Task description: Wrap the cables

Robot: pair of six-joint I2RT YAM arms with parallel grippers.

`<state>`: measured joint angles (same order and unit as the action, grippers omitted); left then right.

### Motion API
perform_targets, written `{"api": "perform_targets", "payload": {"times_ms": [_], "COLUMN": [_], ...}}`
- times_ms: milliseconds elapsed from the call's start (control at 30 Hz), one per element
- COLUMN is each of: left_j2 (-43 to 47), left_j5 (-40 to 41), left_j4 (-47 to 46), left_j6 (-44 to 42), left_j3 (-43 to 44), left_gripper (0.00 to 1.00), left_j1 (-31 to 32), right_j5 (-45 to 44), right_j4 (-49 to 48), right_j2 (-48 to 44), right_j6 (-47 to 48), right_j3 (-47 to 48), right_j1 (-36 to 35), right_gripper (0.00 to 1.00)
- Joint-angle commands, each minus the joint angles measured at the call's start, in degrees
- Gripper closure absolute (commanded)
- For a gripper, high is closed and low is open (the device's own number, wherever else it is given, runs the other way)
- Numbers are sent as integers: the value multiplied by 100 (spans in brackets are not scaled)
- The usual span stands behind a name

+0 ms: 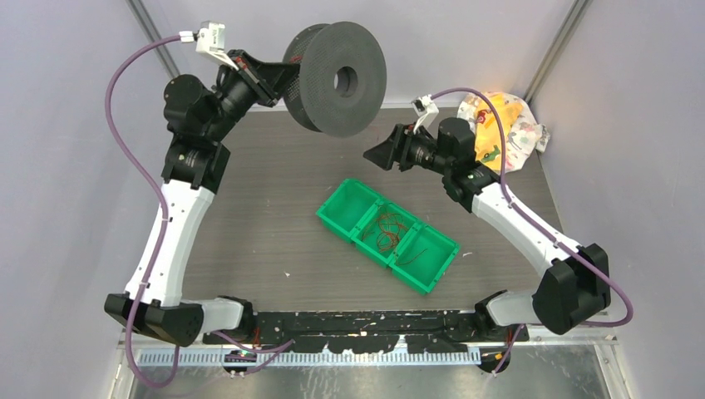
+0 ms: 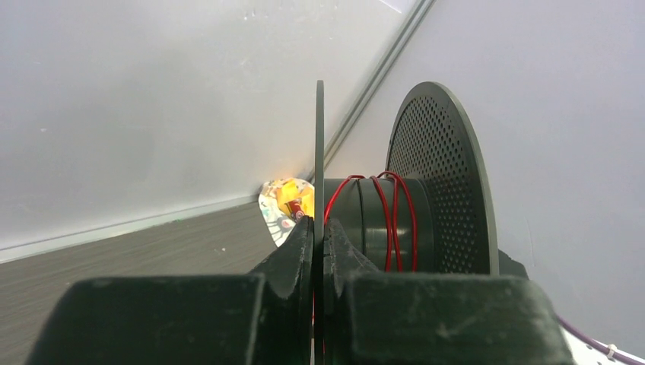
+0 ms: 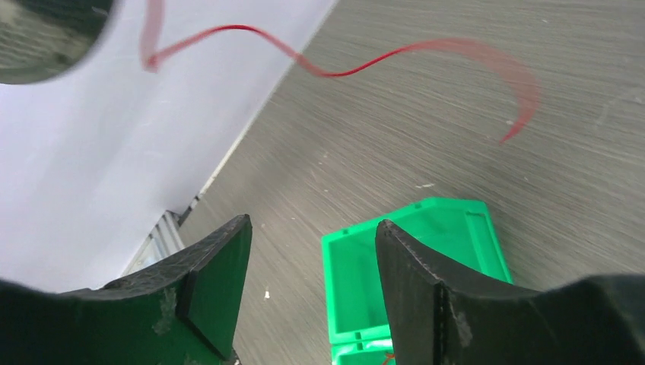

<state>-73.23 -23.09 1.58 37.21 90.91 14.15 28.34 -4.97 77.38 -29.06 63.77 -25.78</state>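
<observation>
My left gripper (image 1: 287, 83) is raised at the back and shut on one flange of the black spool (image 1: 337, 79). In the left wrist view the jaws (image 2: 319, 236) pinch the thin flange (image 2: 319, 144), and a few turns of red cable (image 2: 395, 220) lie around the hub. My right gripper (image 1: 374, 154) is open and empty, just right of and below the spool. In the right wrist view (image 3: 312, 236) a loose red cable end (image 3: 335, 72) curls in the air, blurred, above the open fingers. More red cables (image 1: 387, 233) lie in the green tray's middle compartment.
A green tray (image 1: 432, 266) with three compartments lies diagonally mid-table; it also shows in the right wrist view (image 3: 414, 266). A crumpled yellow and white bag (image 1: 503, 129) sits at the back right corner. Walls enclose the table on three sides.
</observation>
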Motion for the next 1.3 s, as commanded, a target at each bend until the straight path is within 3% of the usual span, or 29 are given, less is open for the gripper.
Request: {"api": "perform_targets", "payload": {"times_ms": [0,400,800,1267], "left_j2": [351,441,441,520], "left_j5": [179,185,98,50], "left_j4": [-387,-431,-475,-492], "left_j6": [-64,-65,44,102], "left_j3": [386,357,371,410], "left_gripper": [100,100,100,100], "left_j1": [-28,-27,-27,-27], "right_j5": [-710,-223,-696,-524], "right_j4": [174,-134,273,177], "right_j2": [-332,4,291,1085], "right_j6": [165,-363,-253,-340], "right_j3": [-197,-211,126,652], "right_j1": [-17,-212,-214,-280], "right_gripper": [32,29,28,28]}}
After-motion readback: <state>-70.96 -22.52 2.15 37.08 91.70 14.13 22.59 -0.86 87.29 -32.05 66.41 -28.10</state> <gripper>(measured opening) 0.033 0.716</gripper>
